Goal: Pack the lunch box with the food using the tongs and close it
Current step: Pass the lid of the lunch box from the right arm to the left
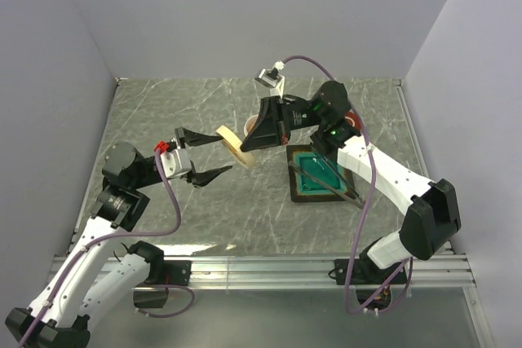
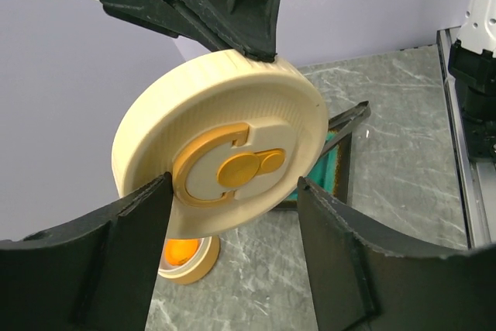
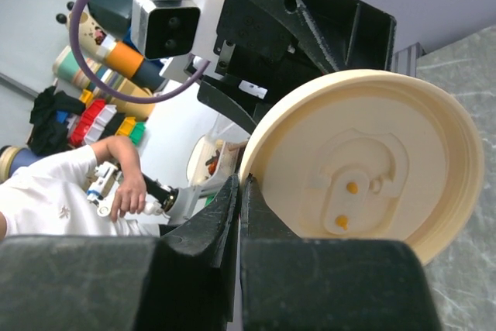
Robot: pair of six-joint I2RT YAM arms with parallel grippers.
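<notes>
Hanging tilted in mid-air, the cream lid is being pinched at its rim by the tightly closed right gripper. The left gripper is straddling it, jaws apart, gripping nothing. The handover is likely calling for both left pads seated on the rim before release. The lunch box is sitting below, holding orange food.

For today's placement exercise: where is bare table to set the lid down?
Bare: the far-left table behind the left gripper, and the near strip before the teal tray. Crowded: around the lid.
</notes>
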